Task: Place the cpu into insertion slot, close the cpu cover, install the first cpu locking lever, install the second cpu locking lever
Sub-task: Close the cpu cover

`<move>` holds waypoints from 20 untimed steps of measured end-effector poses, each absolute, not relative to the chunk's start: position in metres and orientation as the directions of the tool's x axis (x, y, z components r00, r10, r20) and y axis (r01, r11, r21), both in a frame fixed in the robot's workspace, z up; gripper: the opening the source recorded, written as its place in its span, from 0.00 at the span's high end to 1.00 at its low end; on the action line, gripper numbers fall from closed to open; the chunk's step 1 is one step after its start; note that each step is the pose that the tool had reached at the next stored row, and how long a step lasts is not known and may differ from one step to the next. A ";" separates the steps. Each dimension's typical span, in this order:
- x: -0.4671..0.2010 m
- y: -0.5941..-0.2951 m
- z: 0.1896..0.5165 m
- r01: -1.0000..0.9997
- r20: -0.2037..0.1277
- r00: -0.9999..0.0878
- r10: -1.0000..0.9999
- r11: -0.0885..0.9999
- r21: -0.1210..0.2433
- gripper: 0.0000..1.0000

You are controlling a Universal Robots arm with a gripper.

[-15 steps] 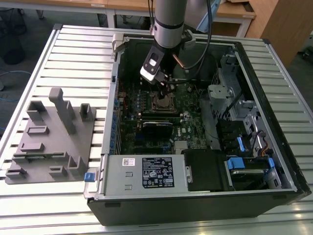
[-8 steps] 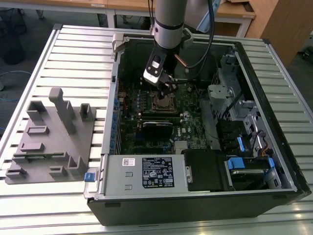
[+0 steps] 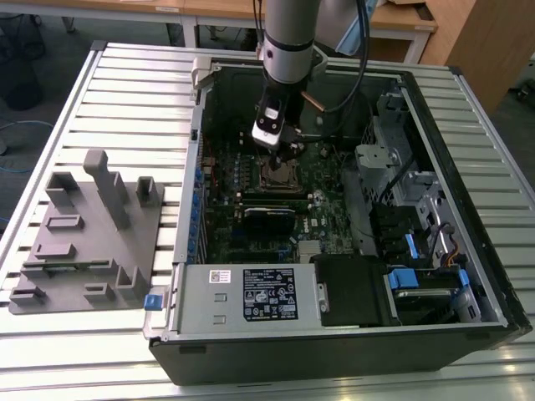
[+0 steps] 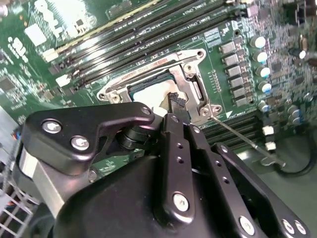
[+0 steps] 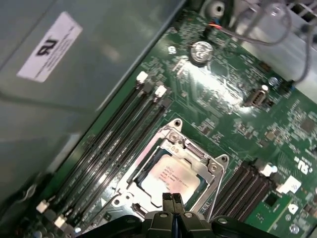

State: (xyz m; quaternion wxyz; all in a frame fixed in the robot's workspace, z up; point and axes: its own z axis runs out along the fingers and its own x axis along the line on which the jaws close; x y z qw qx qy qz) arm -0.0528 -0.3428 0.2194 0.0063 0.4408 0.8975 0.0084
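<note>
The cpu (image 5: 171, 179) lies flat in the insertion slot (image 3: 280, 175), its pale face up, and it shows in both wrist views (image 4: 148, 95). The cpu cover (image 5: 204, 161), a thin silver frame (image 4: 190, 59), lies down around the chip. My gripper (image 5: 172, 201) stands straight over the slot in the exterior view (image 3: 286, 161). Its fingers are shut together with nothing between them, and their tips (image 4: 177, 101) are at the edge of the cover and chip. A thin metal locking lever (image 4: 240, 139) sticks out sideways from one corner of the slot.
The slot sits on the green motherboard inside an open computer case (image 3: 468, 109). Memory slots (image 5: 114, 144) run beside it, and a black card (image 3: 267, 219) and the grey power supply box (image 3: 251, 292) are nearby. A grey fixture plate (image 3: 84, 242) lies at the exterior view's left.
</note>
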 end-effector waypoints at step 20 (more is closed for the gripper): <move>-0.053 -0.343 0.219 0.683 -0.004 -0.730 0.683 0.730 0.021 0.90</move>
